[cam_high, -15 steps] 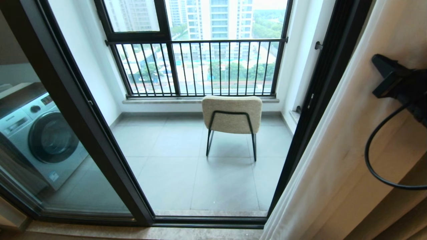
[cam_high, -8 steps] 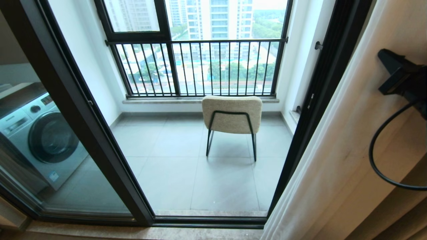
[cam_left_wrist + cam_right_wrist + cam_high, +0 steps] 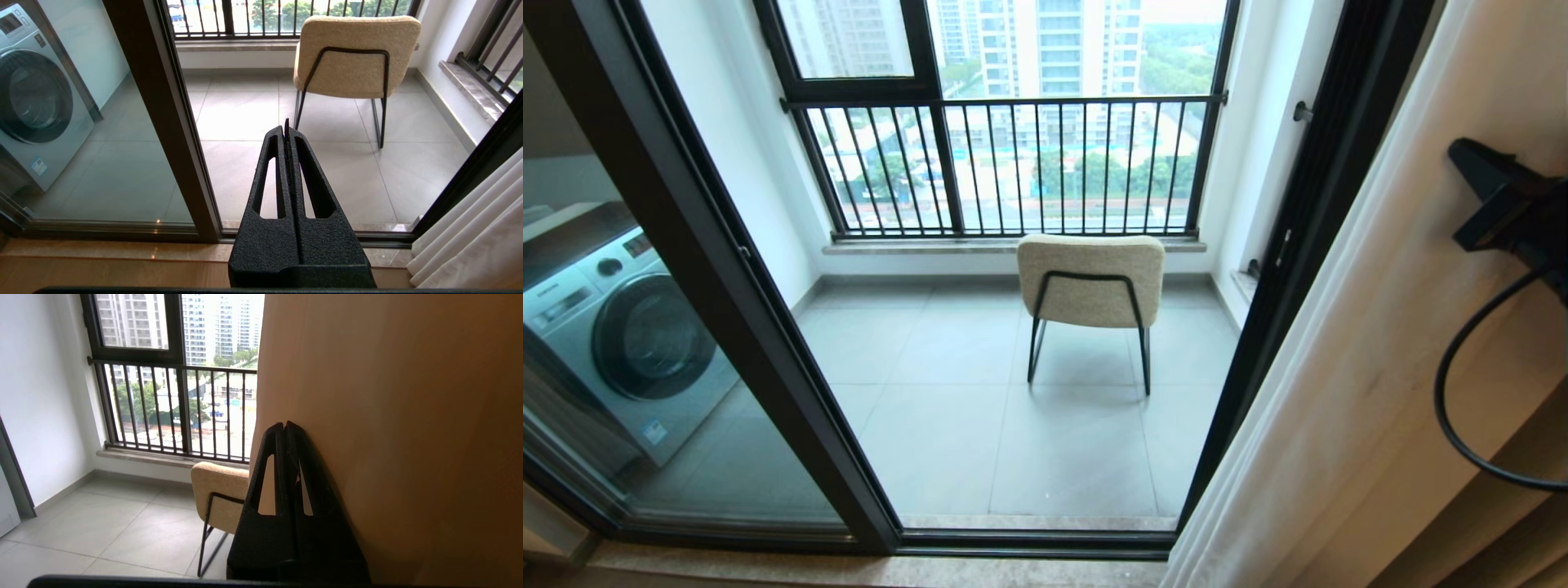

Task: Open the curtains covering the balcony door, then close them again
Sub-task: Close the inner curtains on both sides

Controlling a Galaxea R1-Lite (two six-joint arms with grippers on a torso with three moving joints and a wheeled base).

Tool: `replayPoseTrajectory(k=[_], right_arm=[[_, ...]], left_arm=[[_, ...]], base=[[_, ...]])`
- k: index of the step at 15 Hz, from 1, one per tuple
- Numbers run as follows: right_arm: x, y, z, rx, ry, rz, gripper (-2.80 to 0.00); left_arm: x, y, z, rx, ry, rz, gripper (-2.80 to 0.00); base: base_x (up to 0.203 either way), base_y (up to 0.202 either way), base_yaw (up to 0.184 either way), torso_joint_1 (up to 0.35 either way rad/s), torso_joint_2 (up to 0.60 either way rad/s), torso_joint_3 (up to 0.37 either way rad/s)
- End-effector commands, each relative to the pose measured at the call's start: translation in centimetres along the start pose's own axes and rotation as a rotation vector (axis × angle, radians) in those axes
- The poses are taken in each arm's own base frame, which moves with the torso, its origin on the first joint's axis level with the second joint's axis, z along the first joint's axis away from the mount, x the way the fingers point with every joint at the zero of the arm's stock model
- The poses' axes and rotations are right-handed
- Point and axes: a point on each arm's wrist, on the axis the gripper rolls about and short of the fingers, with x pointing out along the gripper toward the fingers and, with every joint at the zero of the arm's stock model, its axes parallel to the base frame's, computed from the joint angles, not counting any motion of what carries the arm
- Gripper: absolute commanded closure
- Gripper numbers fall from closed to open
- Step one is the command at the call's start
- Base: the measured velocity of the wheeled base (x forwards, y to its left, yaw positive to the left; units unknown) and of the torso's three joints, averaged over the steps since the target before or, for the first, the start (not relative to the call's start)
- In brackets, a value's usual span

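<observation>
The sheer cream curtains (image 3: 1356, 343) hang bunched at the right, leaving the balcony door (image 3: 760, 327) uncovered. Its dark frame and glass panels fill the left and middle of the head view. My right gripper (image 3: 1460, 149) is shut, with nothing between its fingers. It is raised at the right edge, in front of the fabric. In the right wrist view that gripper (image 3: 284, 424) lies right beside the curtains (image 3: 388, 416). My left gripper (image 3: 286, 127) is shut and empty. It stays low, pointing level out through the open doorway, with the curtains' (image 3: 470, 232) folds off to its side.
A beige chair (image 3: 1092, 282) on black legs stands on the tiled balcony floor. Behind it is a black-barred railing (image 3: 1013, 163). A washing machine (image 3: 621, 335) shows through the left glass panel. A stone threshold (image 3: 849, 567) runs along the door's foot. A black cable (image 3: 1450, 408) loops below the right arm.
The right gripper and its cable have edged slightly to the right along the curtains. The door, the chair and the left arm are unchanged.
</observation>
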Motion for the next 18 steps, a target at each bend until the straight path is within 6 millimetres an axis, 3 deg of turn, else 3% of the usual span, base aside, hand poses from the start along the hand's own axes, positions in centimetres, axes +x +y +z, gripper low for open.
replayPoseTrajectory(k=[1, 7, 18], right_arm=[[-0.8, 0.1, -0.2, 0.001, 0.015, -0.001, 0.00], [-1.8, 0.1, -1.2, 0.001, 0.072, -0.007, 0.00], [-3.2, 0.2, -0.9, 0.007, 0.068, -0.006, 0.00]], left_arm=[[0.0, 0.0, 0.0, 0.000, -0.002, -0.001, 0.00], [0.0, 0.0, 0.0, 0.000, -0.002, 0.000, 0.00], [0.0, 0.0, 0.0, 0.000, -0.002, -0.001, 0.00]], base=[[0.000, 0.000, 0.000, 0.000, 0.00, 0.000], [0.000, 0.000, 0.000, 0.000, 0.00, 0.000], [0.000, 0.000, 0.000, 0.000, 0.00, 0.000]])
